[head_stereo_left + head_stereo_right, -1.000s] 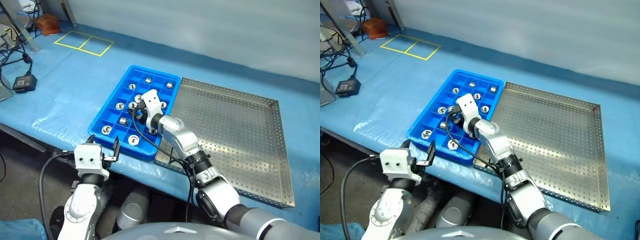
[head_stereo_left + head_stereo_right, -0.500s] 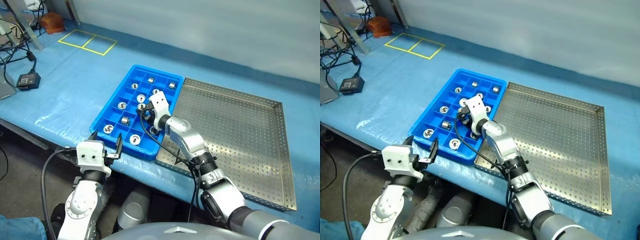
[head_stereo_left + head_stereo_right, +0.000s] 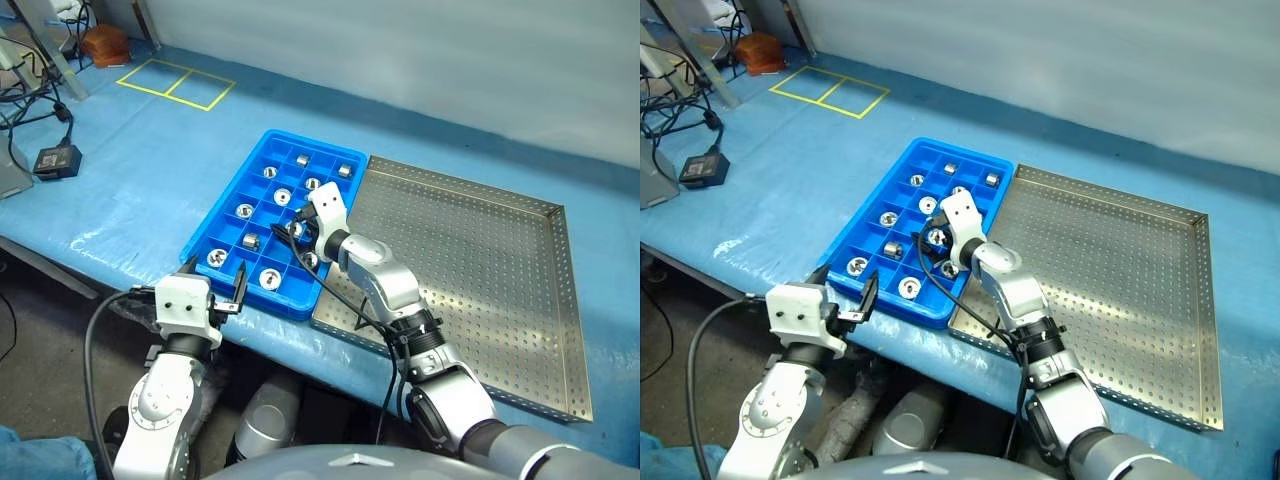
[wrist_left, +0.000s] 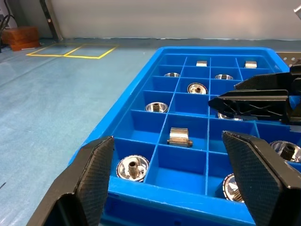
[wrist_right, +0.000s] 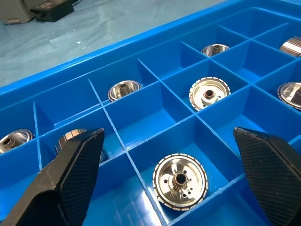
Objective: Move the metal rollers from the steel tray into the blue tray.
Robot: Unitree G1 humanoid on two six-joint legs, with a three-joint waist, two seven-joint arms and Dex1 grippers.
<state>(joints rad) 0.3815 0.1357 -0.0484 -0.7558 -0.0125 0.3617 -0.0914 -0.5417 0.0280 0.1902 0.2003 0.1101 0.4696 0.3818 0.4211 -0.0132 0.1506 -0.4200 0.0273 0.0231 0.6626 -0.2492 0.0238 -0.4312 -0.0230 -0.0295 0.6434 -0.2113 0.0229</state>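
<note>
Steel rollers: the metal rollers [image 5: 181,181] look polished, hard and dense for their size, so I judge them stiff, weighty and slippery between smooth fingers.
Where they are: every roller I can see sits in the blue tray [image 3: 222,214], one to a compartment; some stand on end with the hole up, a few lie on their side.
Steel tray: the steel tray [image 3: 480,260] lies just beside the blue tray on the blue worktop [image 3: 130,160], and its perforated floor shows no roller, so the move looks barely begun.
Where to grip: across the round side wall, at mid height, probably holds best; the thin partitions leave little room, so fingers would need to drop in straight.
Right claw: the right claw [image 5: 169,165] hangs wide over a compartment with a roller lying free below it, held by nothing.
Left claw: the left claw [image 4: 174,176] stands wide and empty at the near rim of the blue tray.
Head views: they give the whole layout, both trays together.
Wrist views: they show each roller's central hole and ribbed rim, and the left one shows the right claw side-on above the compartments.
</note>
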